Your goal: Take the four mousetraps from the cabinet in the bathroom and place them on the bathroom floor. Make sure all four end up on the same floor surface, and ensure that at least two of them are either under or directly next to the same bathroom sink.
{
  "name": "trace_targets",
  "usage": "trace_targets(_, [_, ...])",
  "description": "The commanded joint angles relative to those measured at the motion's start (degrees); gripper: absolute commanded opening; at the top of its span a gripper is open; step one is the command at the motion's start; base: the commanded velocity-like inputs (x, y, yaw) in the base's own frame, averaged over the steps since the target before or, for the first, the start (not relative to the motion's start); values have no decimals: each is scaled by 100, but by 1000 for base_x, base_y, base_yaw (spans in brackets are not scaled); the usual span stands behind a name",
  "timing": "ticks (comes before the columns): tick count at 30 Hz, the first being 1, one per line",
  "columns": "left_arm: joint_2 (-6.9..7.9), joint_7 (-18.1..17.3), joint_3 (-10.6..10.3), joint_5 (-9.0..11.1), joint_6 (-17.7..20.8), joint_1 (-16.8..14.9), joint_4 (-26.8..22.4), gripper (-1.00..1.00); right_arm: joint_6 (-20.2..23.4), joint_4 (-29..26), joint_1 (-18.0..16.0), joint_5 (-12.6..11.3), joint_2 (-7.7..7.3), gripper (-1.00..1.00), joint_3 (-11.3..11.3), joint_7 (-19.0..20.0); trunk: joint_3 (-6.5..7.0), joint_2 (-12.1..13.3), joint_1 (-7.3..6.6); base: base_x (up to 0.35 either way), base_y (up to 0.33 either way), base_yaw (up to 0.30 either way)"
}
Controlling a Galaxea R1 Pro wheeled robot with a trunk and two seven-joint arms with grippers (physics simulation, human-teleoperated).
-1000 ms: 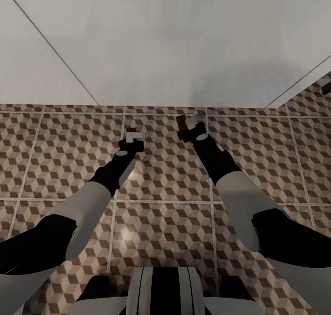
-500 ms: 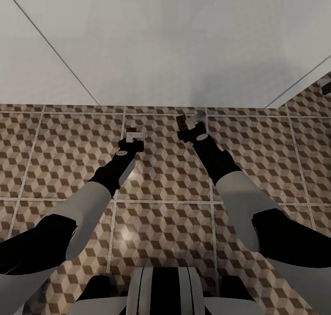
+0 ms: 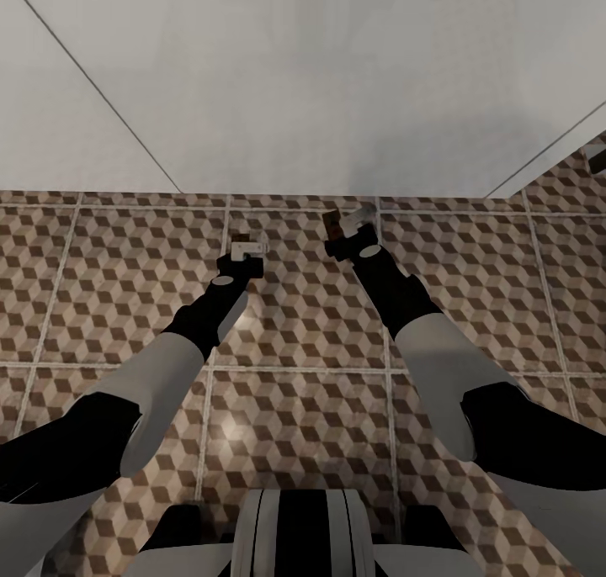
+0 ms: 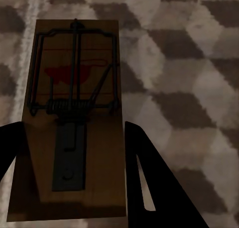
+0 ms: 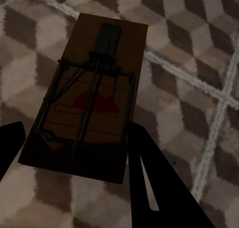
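Each black two-fingered gripper, left (image 3: 246,256) and right (image 3: 349,234), pinched one flat brown wooden mousetrap with wire spring (image 4: 74,118) (image 5: 92,96) above the cube-patterned tiled bathroom floor (image 3: 303,417); you needed to lower both level to the tiles before parting the fingers; sink position unverifiable.

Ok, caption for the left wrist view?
Left end effector holding a mousetrap above the cube-patterned bathroom floor.
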Motion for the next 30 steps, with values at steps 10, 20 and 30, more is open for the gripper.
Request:
trace_targets(10, [6,58,-49,42,32,-2,-12,-100,33,0,-1,48,0,-100,9,0,-3,-1,-1,0,0,0])
trace_targets(20, [6,58,-49,42,32,-2,-17,-100,28,1,-1,48,0,-100,9,2,-3,-1,-1,0,0,0])
trace_targets(30, [8,58,-49,42,32,-2,-11,-100,28,1,-1,48,0,100,15,2,-3,-1,-1,0,0,0])
